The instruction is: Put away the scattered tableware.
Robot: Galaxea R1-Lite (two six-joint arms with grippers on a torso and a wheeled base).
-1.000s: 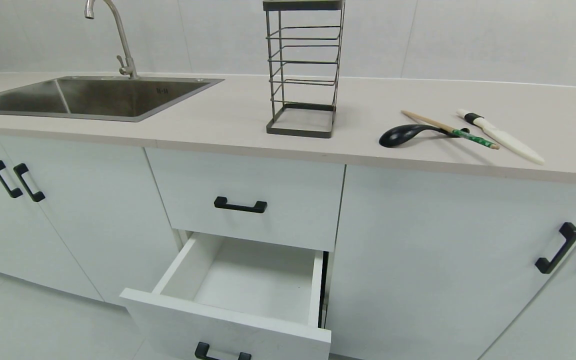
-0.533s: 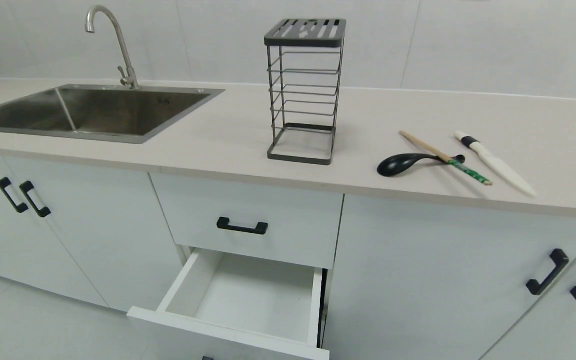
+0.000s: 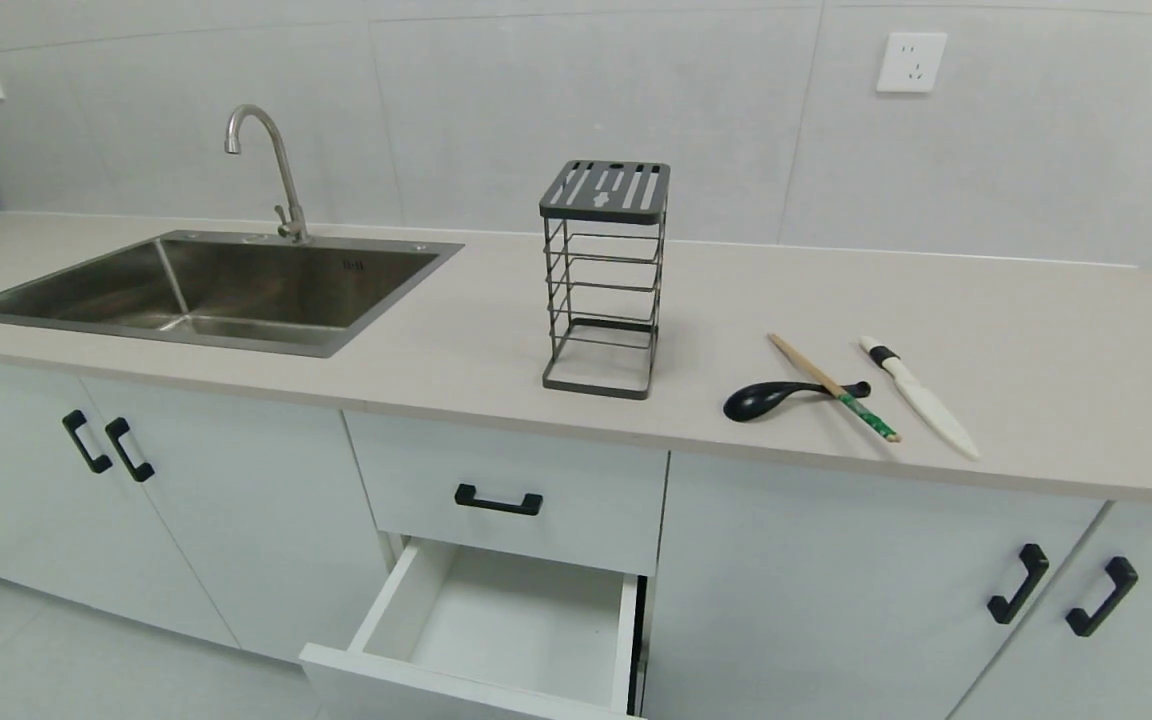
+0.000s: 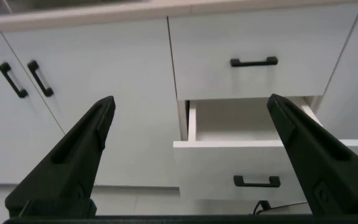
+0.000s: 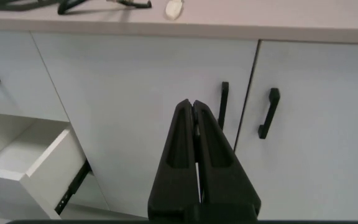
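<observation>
The tableware lies in the right-centre of the head view, on the countertop (image 3: 496,340). The black spoon (image 3: 771,399) rests with its bowl toward frame left. The chopsticks (image 3: 833,387) lie diagonally across the spoon's handle, touching it. The white knife (image 3: 919,397) lies just right of the chopsticks, close to them but apart, with its black-banded handle toward the wall.

The wire rack (image 3: 604,280) stands upright at frame centre, left of the spoon and well apart from it, with a slotted top plate. The lower drawer (image 3: 496,625) stands pulled out at bottom centre, below the rack. Above it is a closed drawer with a black handle (image 3: 498,500).

The left gripper (image 4: 191,102) is released: its two fingers are spread wide and hold nothing, and it faces the drawer fronts. The right gripper (image 5: 192,109) is clenched: its fingers press together with nothing between them, and it faces the cupboard doors below the tableware.

The sink (image 3: 226,290) and faucet (image 3: 266,165) occupy the upper left. A wall socket (image 3: 910,62) sits at upper right.
</observation>
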